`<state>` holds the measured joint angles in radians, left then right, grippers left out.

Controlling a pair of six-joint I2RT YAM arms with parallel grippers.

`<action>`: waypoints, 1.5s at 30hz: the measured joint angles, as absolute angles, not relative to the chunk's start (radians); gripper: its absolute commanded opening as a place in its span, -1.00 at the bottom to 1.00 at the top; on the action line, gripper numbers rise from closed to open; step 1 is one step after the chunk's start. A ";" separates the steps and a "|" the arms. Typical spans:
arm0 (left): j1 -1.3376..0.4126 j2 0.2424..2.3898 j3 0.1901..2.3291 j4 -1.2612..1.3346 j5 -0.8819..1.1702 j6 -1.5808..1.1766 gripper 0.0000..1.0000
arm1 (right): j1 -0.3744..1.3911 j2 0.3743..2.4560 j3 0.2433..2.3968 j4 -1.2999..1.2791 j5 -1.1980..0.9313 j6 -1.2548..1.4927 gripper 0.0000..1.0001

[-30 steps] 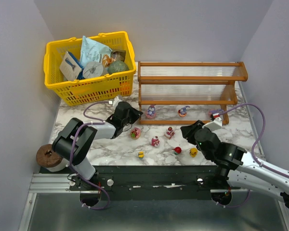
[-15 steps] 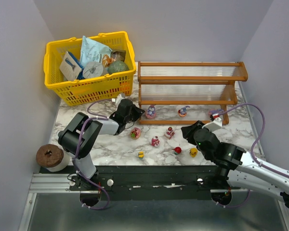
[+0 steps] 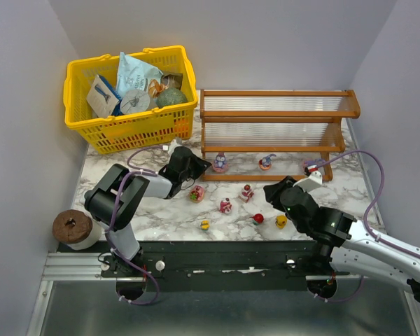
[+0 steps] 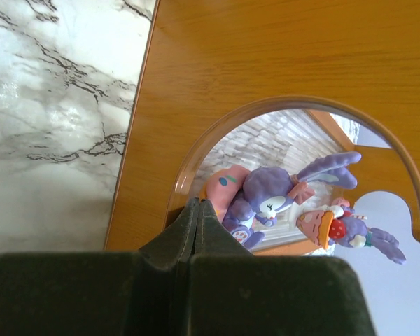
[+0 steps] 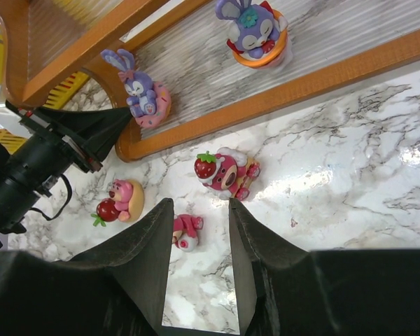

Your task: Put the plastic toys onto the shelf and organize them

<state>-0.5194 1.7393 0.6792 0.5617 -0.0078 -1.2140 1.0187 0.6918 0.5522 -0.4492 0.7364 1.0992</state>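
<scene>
Your left pincer (image 4: 198,213) is pressing its two fingers flat together with nothing between them. It is pointing at the arched cut-out in the end panel of the shelf (image 4: 266,56). Through that arch a purple rabbit toy (image 4: 266,199) on a pink ring is showing at frame centre, and a second purple rabbit (image 4: 339,227) is standing to its lower right. From overhead, this pincer is sitting just beside the shelf's left end, at centre-left of the frame. The yellow basket (image 3: 126,129) is sitting above it in the upper left, packed with packets.

Your right pincer (image 5: 199,210) is hovering above the marble desk (image 5: 350,175) with its fingers apart and empty. In the gap between them a small pink toy (image 5: 185,232) is lying on the desk. A pink toy with a red fruit (image 5: 119,199) is sitting to its left, and a pink bear with a strawberry (image 5: 220,170) is lying just above the gap. Beyond them, across the top of that frame, the lowest tier is carrying both rabbits.

Overhead, six toys are lying in a loose band across the middle of the frame, below the shelf's front rail. Among them are a yellow toy (image 3: 205,225), a red toy (image 3: 258,218) and another yellow one (image 3: 281,222). A third shelf toy (image 3: 311,166) is sitting at the tier's right end, partly hidden by a cable. A brown roll (image 3: 72,227) is resting at the lower left.
</scene>
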 measured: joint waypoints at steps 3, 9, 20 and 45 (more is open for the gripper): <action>-0.519 1.739 0.672 0.574 -0.003 -1.215 -1.00 | 1.019 0.692 0.552 -0.452 0.736 1.099 -0.10; -0.519 1.739 0.648 0.614 0.019 -1.221 -1.00 | 1.019 0.692 0.552 -0.458 0.737 1.100 -0.10; -0.524 1.730 0.623 0.634 0.032 -1.234 -1.00 | 1.019 0.690 0.552 -0.465 0.737 1.102 -0.03; -0.532 0.549 0.634 -0.355 -0.187 -0.922 0.97 | 1.033 0.938 0.535 -0.103 0.395 0.542 0.71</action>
<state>-0.5323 0.5488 0.6342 -0.3550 -0.1867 -0.9218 1.0328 0.9382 0.5346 -0.1032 0.3954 0.5419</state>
